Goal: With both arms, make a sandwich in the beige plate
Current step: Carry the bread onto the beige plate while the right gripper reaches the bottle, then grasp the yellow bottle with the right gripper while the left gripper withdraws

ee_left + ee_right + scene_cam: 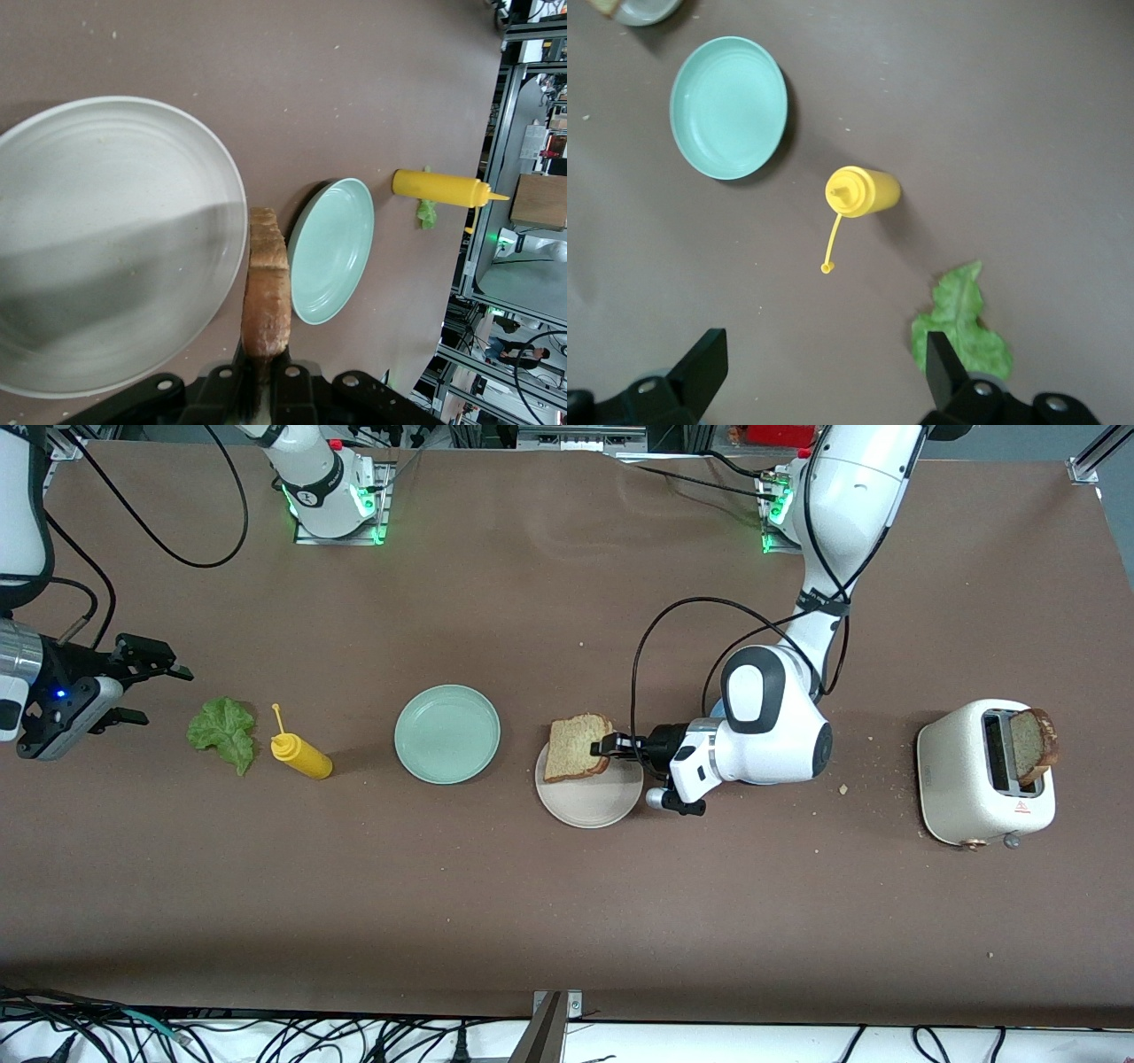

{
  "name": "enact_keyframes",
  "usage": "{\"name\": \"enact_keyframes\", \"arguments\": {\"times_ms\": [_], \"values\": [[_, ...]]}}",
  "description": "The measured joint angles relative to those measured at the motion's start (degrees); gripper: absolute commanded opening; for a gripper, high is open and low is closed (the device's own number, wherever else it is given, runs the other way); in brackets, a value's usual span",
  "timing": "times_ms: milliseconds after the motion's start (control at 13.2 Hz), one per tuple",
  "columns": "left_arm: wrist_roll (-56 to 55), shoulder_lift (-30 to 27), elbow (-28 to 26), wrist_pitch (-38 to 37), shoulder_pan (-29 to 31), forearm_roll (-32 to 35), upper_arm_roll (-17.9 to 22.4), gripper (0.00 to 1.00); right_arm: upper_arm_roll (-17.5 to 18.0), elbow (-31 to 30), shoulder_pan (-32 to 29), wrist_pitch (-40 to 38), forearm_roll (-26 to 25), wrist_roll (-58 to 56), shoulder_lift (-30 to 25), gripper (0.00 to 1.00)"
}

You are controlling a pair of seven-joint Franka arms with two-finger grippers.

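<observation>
My left gripper [609, 746] is shut on one edge of a tan bread slice [576, 746] with a brown crust, held over the rim of the beige plate [592, 804]. In the left wrist view the bread slice [266, 297] stands edge-on between the pinching fingers [298, 382], beside the beige plate [97, 239], which holds nothing. A second bread slice [1032, 744] sticks up from the white toaster [974, 775]. The lettuce leaf [221, 731] lies flat toward the right arm's end of the table. My right gripper [146, 686] hangs open beside the lettuce [961, 323], holding nothing.
A mint green plate [447, 733] sits between the beige plate and a yellow squeeze bottle [301, 755] with its cap hanging open. The bottle stands beside the lettuce. Crumbs dot the brown table near the toaster.
</observation>
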Motion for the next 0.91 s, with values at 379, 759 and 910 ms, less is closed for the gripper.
{"name": "enact_keyframes", "arguments": {"times_ms": [379,759,910], "values": [[0.73,2.95,-0.01,1.19,-0.23,0.00,0.04,1.00,-4.23,-10.34,-0.16,7.80,9.75,-18.62,0.06,0.99],[1.97,4.20,-0.47,9.29,-0.16,1.84,0.80,1.00,-5.34,-18.12,-0.42,13.84,22.56,-38.78,2.11,0.99],[2.06,4.05,-0.30,10.20,-0.13,2.06,1.92,1.00,-5.53,-18.58,-1.65,14.14,28.72,-46.83,5.01,0.99]]}}
